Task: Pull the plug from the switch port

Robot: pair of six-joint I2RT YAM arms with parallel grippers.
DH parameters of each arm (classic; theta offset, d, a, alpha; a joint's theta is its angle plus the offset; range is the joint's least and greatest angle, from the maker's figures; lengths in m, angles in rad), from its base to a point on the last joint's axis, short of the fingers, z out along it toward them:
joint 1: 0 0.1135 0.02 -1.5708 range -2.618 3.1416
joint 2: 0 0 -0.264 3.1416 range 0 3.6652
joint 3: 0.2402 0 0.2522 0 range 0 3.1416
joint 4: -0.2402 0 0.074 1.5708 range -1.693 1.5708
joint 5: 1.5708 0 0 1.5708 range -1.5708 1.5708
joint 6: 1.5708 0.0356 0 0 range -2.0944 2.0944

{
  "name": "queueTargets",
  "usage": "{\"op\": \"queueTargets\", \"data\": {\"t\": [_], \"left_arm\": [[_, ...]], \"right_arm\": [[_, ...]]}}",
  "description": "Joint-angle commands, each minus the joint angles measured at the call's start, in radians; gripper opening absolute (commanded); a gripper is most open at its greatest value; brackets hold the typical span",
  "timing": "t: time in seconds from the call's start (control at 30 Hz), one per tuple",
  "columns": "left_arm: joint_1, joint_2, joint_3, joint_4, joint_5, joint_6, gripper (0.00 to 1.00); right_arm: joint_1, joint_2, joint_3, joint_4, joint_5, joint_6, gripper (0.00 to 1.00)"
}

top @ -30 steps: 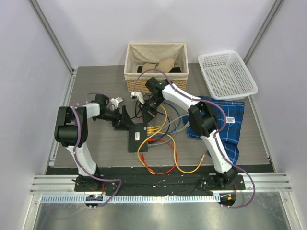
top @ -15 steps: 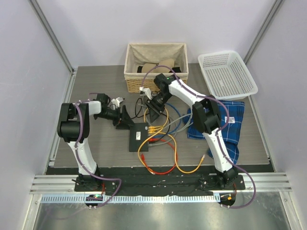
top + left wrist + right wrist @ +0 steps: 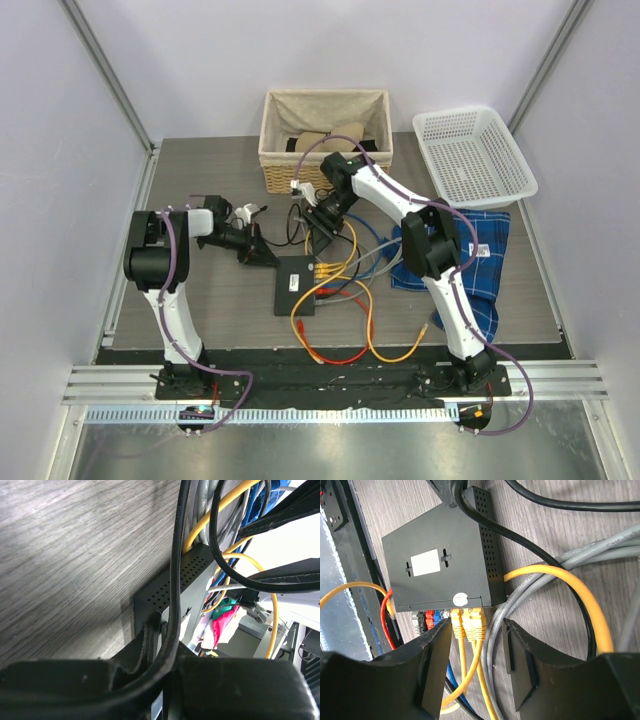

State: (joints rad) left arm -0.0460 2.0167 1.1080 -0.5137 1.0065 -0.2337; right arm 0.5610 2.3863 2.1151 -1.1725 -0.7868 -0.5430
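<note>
The switch (image 3: 295,285) lies flat near the middle of the desk (image 3: 230,322), a little toward the left edge. Its row of sockets faces the right edge and is crowded with leads. My left pincer (image 3: 262,252) sits at the switch's far left corner, where a black cable (image 3: 520,535) comes in. Its fingers are clamped there. My right pincer (image 3: 477,652) hangs just over the socket edge, fingers spread wide with nothing gripped, and three yellow plugs (image 3: 467,621) sit just beyond the gap. I judge this to be the approach, before any grasp of a plug. Next I must settle onto one plug body, close on it alone, press its latch and draw it straight out from the sockets while my left steadies the box.
</note>
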Motion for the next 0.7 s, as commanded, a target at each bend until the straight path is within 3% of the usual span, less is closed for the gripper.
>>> {"op": "queueTargets", "data": {"t": [0.0, 0.33, 0.47, 0.53, 0.67], "left_arm": [[-0.017, 0.017, -0.019, 0.056, -0.175, 0.034, 0.06], [-0.017, -0.038, -0.037, 0.035, -0.170, 0.048, 0.00], [-0.017, -0.046, -0.039, 0.023, -0.186, 0.053, 0.12], [-0.017, -0.039, -0.033, 0.020, -0.189, 0.053, 0.16], [-0.017, -0.035, -0.028, 0.015, -0.189, 0.051, 0.17]], "right_arm": [[0.002, -0.047, 0.017, -0.010, 0.026, -0.011, 0.53], [0.002, 0.057, 0.028, -0.093, 0.014, -0.034, 0.54], [0.005, 0.086, 0.057, -0.177, 0.015, -0.103, 0.53], [0.008, 0.099, 0.060, -0.226, 0.020, -0.132, 0.50], [0.010, 0.117, 0.059, -0.268, 0.003, -0.150, 0.36]]}}
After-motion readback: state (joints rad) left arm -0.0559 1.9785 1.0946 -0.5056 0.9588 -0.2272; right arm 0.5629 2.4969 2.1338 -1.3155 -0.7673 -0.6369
